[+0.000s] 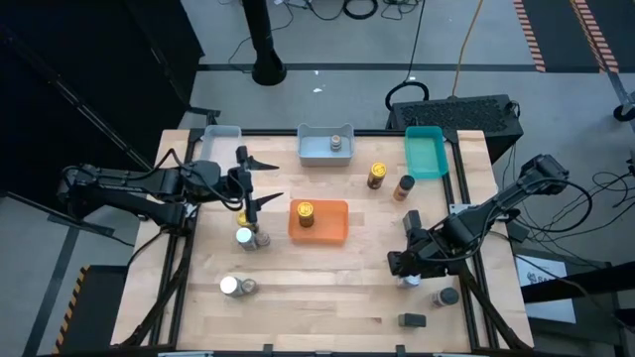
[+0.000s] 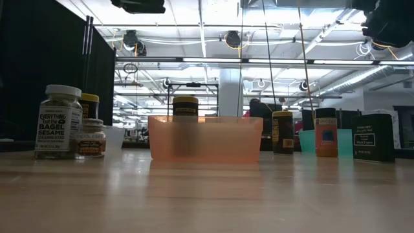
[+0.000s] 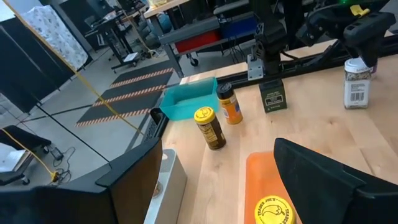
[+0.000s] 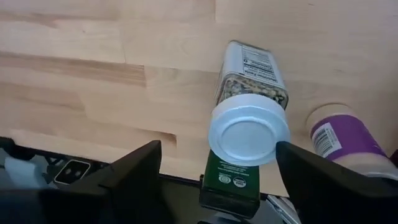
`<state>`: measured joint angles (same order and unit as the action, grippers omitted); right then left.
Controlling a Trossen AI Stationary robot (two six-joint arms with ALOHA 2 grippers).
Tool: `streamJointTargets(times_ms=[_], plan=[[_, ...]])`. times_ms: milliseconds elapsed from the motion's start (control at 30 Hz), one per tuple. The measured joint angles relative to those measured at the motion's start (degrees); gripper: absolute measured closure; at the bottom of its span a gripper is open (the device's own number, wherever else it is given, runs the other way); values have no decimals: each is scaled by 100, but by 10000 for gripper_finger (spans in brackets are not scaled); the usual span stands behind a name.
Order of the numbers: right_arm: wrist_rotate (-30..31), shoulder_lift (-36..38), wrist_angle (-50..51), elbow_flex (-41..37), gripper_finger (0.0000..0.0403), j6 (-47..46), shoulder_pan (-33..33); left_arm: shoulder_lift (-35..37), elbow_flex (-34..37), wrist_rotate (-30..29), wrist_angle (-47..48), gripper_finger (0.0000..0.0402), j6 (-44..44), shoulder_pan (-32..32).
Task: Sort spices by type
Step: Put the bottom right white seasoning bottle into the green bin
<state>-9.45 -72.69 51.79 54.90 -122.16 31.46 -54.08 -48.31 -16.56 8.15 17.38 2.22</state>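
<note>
The right pincer (image 4: pixel 217 171) hangs open over a white-lidded clear glass spice jar (image 4: pixel 250 106) standing on the wooden surface (image 4: pixel 93 56), apparently lining up a grasp. Next it should descend and close on the lid. The left pincer (image 1: pixel 260 183) waits open beside the orange plastic tray (image 1: pixel 332 230).

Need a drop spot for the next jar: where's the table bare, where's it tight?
Bare: front middle, between the white-lidded jar and the right gripper, below the orange tray. Crowded: front right, around the white-capped jar, the purple-labelled jar and a dark box.
</note>
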Motion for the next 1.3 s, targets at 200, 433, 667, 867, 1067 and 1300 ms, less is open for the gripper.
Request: streamJointTargets(times_ms=[200, 433, 667, 867, 1067, 1300], plan=[[18, 2, 867, 475, 96, -28, 0, 0, 0, 0, -1, 85, -4, 2], [50, -391, 966, 607, 96, 64, 15, 0, 0, 0, 52, 85, -8, 0], [-24, -931, 629, 614, 96, 287, 15, 0, 0, 2, 148, 85, -15, 2], [77, -1123, 671, 603, 96, 395, 31, 0, 0, 4, 173, 85, -42, 1], [52, -1152, 725, 603, 133, 382, 31, 0, -2, 4, 178, 85, -47, 2], [33, -1143, 726, 611, 233, 300, 31, 0, -2, 4, 181, 85, -47, 1]])
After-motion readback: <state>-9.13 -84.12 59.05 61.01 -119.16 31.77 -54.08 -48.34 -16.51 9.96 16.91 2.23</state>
